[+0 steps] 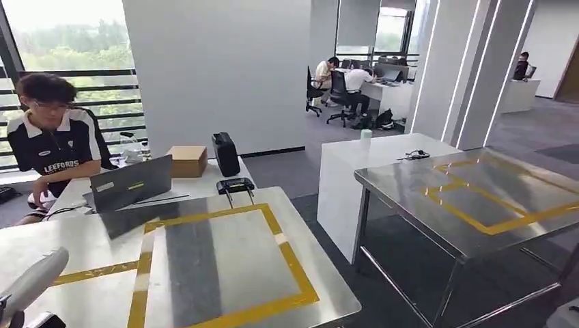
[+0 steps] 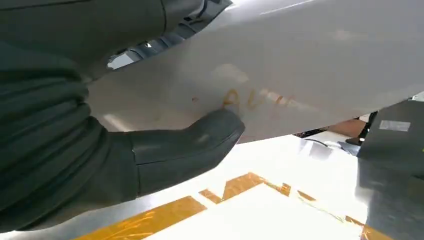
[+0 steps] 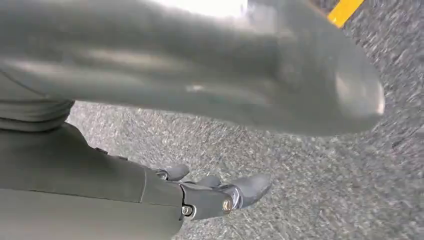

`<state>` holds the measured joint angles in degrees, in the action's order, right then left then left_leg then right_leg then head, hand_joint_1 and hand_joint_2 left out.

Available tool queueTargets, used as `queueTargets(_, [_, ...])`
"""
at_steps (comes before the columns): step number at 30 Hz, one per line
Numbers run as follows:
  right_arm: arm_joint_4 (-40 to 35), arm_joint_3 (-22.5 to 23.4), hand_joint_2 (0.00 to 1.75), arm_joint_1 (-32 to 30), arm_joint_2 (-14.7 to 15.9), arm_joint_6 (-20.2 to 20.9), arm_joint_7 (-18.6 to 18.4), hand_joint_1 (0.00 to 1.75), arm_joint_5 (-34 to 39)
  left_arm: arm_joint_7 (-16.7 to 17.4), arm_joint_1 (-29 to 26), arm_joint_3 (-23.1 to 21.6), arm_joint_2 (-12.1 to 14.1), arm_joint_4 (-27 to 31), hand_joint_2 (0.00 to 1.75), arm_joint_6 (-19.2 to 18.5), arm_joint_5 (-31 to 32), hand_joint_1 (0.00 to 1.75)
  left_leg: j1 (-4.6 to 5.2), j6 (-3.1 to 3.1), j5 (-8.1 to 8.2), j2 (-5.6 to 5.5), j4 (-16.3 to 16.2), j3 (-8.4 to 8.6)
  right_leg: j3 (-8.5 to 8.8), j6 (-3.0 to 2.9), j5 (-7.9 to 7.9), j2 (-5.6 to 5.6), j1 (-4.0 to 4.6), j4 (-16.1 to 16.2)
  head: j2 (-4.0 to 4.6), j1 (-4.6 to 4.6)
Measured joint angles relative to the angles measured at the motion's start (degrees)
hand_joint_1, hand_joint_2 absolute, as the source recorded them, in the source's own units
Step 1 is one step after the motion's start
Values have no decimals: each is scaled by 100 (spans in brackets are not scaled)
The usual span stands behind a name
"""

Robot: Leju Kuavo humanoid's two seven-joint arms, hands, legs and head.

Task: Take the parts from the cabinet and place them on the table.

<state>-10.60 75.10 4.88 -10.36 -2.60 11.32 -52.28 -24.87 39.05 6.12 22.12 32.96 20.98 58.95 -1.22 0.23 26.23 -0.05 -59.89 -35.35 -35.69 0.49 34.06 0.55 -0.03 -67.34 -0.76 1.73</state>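
A long white tapered part (image 1: 34, 277) pokes in at the lower left of the head view, over the near steel table (image 1: 89, 246). Seen from the left wrist, the same white part (image 2: 300, 65) has faint orange writing, and my left hand (image 2: 125, 155) grips it with the thumb (image 2: 200, 137) pressed against its underside. A yellow tape square (image 1: 290, 273) marks the table below. My right hand (image 3: 215, 195) hangs over grey carpet with its fingers (image 3: 250, 187) loosely spread and nothing in them. A blurred grey rounded shape (image 3: 225, 75) lies close to that camera.
A person (image 1: 54, 137) sits at the table's far left behind a laptop (image 1: 130, 181). A cardboard box (image 1: 188, 160), a black case (image 1: 225, 154) and a small black device (image 1: 235, 186) stand at the back edge. A second steel table (image 1: 416, 205) stands right, across a carpet aisle.
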Motion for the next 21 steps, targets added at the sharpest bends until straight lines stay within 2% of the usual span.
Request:
queueTargets(1, [0, 0, 0, 2, 0, 0, 0, 0, 0, 0, -1, 2, 0, -9, 175, 0, 2, 175, 13, 18, 31, 3, -1, 14, -327, 10, 177, -6, -2, -521, 0, 2])
queueTargets(2, [0, 0, 0, -1, -2, 0, -2, 0, 0, 0, -8, 2, -2, -26, 175, 0, 7, 175, 24, 23, 52, 5, -3, 35, -583, 8, 272, -6, 0, -897, 2, 2])
queueTargets(3, [0, 2, 0, -6, -2, 0, -7, 0, 2, 0, -14, 2, -7, -35, 175, 2, 15, 175, 32, 26, 80, 5, -4, 64, -770, -2, 240, -6, 4, -1096, 0, -4])
queueTargets(4, [0, 4, 0, -12, -2, 0, -9, 0, 0, -2, -16, 4, -9, -44, 175, 9, 30, 175, 40, 23, 115, 0, -4, 112, -794, -25, 32, -6, 12, -970, 2, 0])
queueTargets(5, [0, 7, 0, -18, -2, 0, -9, 0, 0, -9, -16, 4, -11, -48, 175, 24, 46, 175, 46, 17, 158, -6, -4, 167, -683, -57, -278, -6, 21, -597, 2, -4])
queueTargets(6, [0, 7, 0, -16, -2, 0, -9, 0, 0, -30, -16, 7, -13, -48, 175, 50, 48, 175, 52, 9, 198, -8, -4, 231, -492, -97, -609, -6, 33, -96, 2, -2])
queueTargets(7, [0, 7, 0, -13, 0, 2, -9, 0, 0, -63, -15, 11, -17, -48, 175, 70, 48, 175, 54, 0, 240, -8, 0, 288, -289, -161, -915, -6, 59, 421, 2, -2])
queueTargets(8, [0, 9, 0, -16, 0, 2, -15, 0, -2, -116, -13, 20, -24, -55, 175, 94, 50, 175, 64, -17, 276, -6, -2, 293, -186, -218, -957, -6, 98, 672, 2, 0])
queueTargets(9, [0, 9, 0, -1, -2, 4, -33, 0, -6, -173, -4, 35, -35, -61, 175, 107, 55, 175, 95, -53, 295, -23, -9, 307, -142, -209, -923, -16, 96, 739, 2, 0])
queueTargets(10, [0, 9, 0, 5, -4, 4, -39, 0, -11, -223, -11, 35, -39, -66, 175, 107, 63, 175, 87, -56, 304, -21, -4, 313, -128, -197, -934, -17, 79, 755, 0, 2])
queueTargets(11, [0, 9, 0, 7, -13, 7, -53, 0, -13, -262, -18, 35, -42, -68, 175, 87, 81, 175, 90, -24, 309, -18, 7, 322, -124, -126, -923, -13, 81, 766, 2, 9])
queueTargets(12, [0, 9, 0, 6, -13, 7, -61, 0, -15, -275, -17, 35, -42, -70, 175, 72, 126, 175, 84, -36, 317, -9, 15, 333, -126, -130, -922, -5, 87, 766, 2, 6])
queueTargets(13, [0, 9, 0, 6, -13, 4, -66, 0, -17, -275, -17, 35, -42, -68, 175, 72, 179, 0, 84, -45, 315, -7, 40, 346, -125, -144, -912, 0, 87, 766, 2, 9])
queueTargets(18, [0, 13, 0, 6, -13, 4, -55, 0, -17, -266, 2, 35, -66, -61, 175, 63, 302, 0, 88, -87, 324, 5, 113, 419, -95, -197, -878, 10, 85, 767, 2, 9])
queueTargets(19, [0, 13, 0, 6, -15, 4, -55, 0, -17, -278, 15, 35, -81, -61, 0, 61, 302, 0, 88, -93, 324, 5, 120, 428, -89, -203, -873, 10, 85, 767, 2, 7])
queueTargets(21, [0, 13, 0, 7, -22, 4, -61, 0, -17, -299, 49, 35, -109, -61, 0, 55, 275, 0, 88, -100, 323, 5, 129, 439, -79, -211, -869, 10, 85, 767, 2, 7])
